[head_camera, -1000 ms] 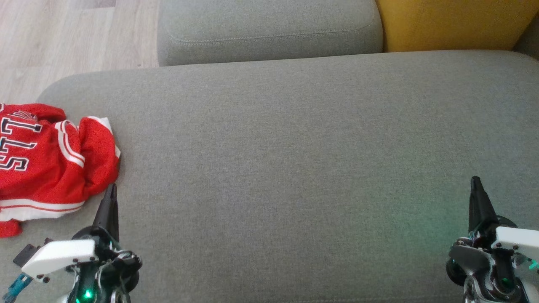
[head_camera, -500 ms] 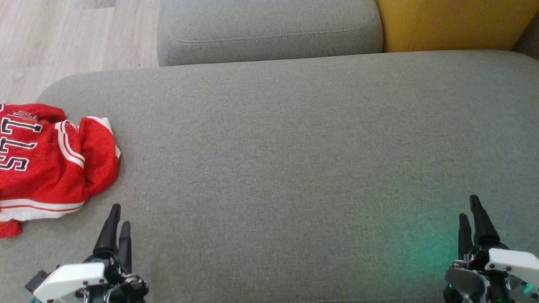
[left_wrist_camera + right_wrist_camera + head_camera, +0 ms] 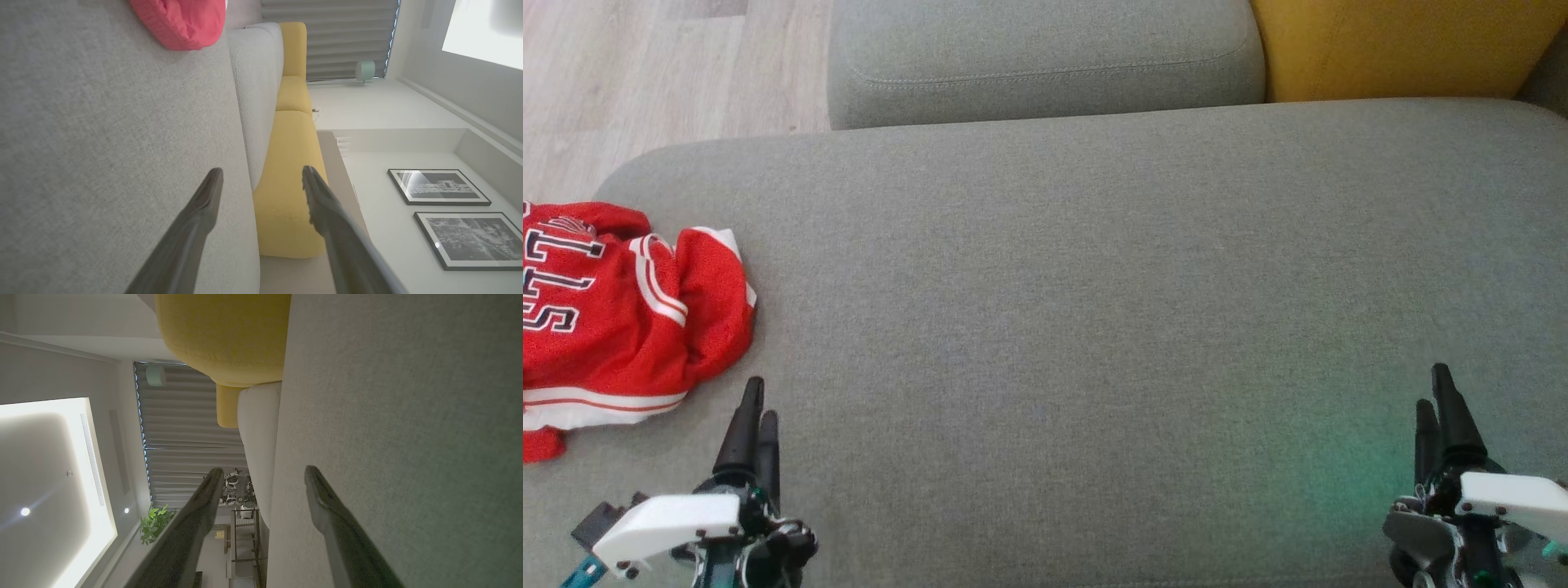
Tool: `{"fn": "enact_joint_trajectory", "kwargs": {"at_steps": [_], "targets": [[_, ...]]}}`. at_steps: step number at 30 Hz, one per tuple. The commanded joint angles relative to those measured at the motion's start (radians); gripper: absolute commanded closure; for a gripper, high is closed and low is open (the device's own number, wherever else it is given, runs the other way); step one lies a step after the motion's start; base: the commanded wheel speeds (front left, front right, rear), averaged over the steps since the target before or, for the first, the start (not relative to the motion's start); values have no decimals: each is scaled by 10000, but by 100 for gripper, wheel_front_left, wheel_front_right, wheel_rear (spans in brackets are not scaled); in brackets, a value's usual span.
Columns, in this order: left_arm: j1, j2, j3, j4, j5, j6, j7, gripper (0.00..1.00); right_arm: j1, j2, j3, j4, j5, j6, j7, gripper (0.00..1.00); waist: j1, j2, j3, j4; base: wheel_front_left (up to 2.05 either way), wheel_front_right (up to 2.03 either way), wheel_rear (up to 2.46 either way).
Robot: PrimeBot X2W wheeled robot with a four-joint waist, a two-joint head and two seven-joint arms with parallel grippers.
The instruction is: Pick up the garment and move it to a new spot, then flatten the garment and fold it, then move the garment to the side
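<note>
The garment (image 3: 613, 318), a red jersey with white stripes and dark lettering, lies crumpled at the left end of the grey sofa seat (image 3: 1078, 310), partly cut off by the head view's left edge. A red corner of the garment (image 3: 184, 22) shows at the top of the left wrist view. My left gripper (image 3: 758, 400) hovers just right of and below the jersey, apart from it, open and empty. My right gripper (image 3: 1433, 388) stands open and empty over the seat's right front. Both wrist views show my left gripper (image 3: 261, 175) and right gripper (image 3: 263, 473) with fingers spread wide.
A grey back cushion (image 3: 1045, 57) and a yellow cushion (image 3: 1405, 45) line the far side of the seat. Pale wood floor (image 3: 645, 73) lies beyond the seat's left end. The broad middle of the seat is bare grey fabric.
Both grippers went from shut to open. They pulled back toward the seat's front, then crept forward slightly. The left gripper's tip moved away from the jersey's edge. The jersey did not move.
</note>
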Motion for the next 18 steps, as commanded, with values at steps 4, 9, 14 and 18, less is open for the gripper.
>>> {"fn": "enact_joint_trajectory", "kwargs": {"at_steps": [4, 9, 14, 18], "targets": [[-664, 117, -41, -638, 841, -28, -201, 0, -485, -271, 122, -596, -815, -1, -237, 0, 0, 0, -20, -17, 0, 0, 0], [-701, 116, -127, -832, 1672, 14, -348, 0, -515, -325, 199, -820, -1633, -2, -366, 0, 0, 0, -47, -36, 0, 0, 0], [-733, 120, -268, -1007, 2397, 77, -494, 0, -500, -340, 323, -1015, -2401, -2, -449, 0, 0, 0, -72, -58, 0, 0, 0], [-737, 124, -410, -1137, 3046, 103, -611, 0, -470, -362, 413, -1160, -3002, -2, -517, 0, 0, 0, -95, -72, 0, 0, 0]]}}
